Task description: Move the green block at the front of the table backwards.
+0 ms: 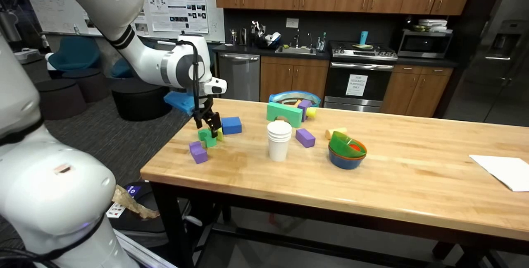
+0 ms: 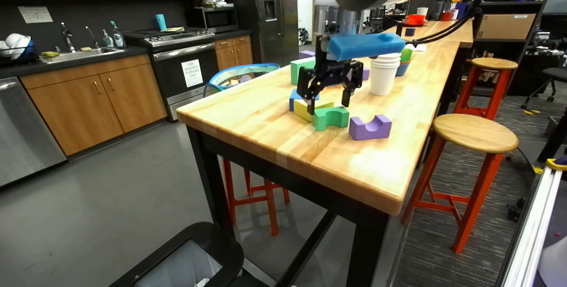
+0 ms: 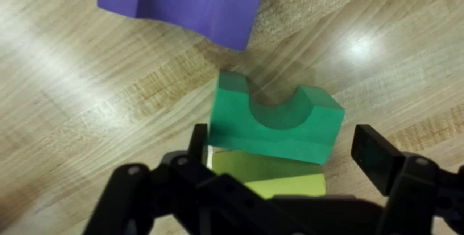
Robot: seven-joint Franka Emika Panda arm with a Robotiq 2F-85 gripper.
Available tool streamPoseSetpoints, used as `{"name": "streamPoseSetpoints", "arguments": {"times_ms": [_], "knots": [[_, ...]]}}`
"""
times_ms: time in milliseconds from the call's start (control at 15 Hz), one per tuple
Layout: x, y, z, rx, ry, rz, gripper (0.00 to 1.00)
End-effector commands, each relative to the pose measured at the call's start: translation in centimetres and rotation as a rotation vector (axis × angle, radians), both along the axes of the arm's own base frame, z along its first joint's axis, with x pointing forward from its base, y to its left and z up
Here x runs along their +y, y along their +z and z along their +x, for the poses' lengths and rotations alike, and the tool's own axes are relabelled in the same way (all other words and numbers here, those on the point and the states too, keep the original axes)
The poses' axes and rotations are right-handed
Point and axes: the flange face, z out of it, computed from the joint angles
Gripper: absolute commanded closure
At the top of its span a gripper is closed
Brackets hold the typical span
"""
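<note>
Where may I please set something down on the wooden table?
Bare: between the round blue bowl and flat white sheet; between the notched purple block and nearest table corner. Crowded: around the black gripper, notched green block and yellow block.

- So the green block [image 3: 272, 140] I'm looking at is pretty chunky, one solid green, with a half-round scoop cut out of one long side, kinda like a fat U.
- It's lying with the U-shaped face up, and from my wrist view the scoop opens toward the top, block sitting a bit askew.
- It's on the worktop [image 1: 405, 168], toward one short end in both exterior views, apart from the edge.
- Worktop's a big rectangle, light-brown wood in strips, shiny in spots, dark legs.
</note>
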Motion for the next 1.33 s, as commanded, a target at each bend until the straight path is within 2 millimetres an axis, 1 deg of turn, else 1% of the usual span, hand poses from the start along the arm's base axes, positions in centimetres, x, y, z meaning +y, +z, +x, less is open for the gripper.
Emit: {"name": "streamPoseSetpoints", "arguments": {"times_ms": [0,467,533,600,800,1000,1133,1267], "knots": [[0.0,0.0,-0.7,0.019,-0.017,-0.028,0.0],[-0.3,-1.5,-1.4,0.038,-0.028,-0.004,0.0],[-0.3,-1.5,-1.5,0.041,-0.028,-0.002,0.1],[-0.3,-1.6,-1.6,0.041,-0.023,-0.002,0.26],[-0.1,-1.2,-1.6,0.037,-0.015,-0.003,0.44],[0.6,-0.3,-1.5,0.034,0.006,-0.001,0.48],[0.9,1.0,-1.4,0.031,0.014,-0.004,0.51],[0.7,2.8,-1.3,0.029,0.013,-0.021,0.54]]}}
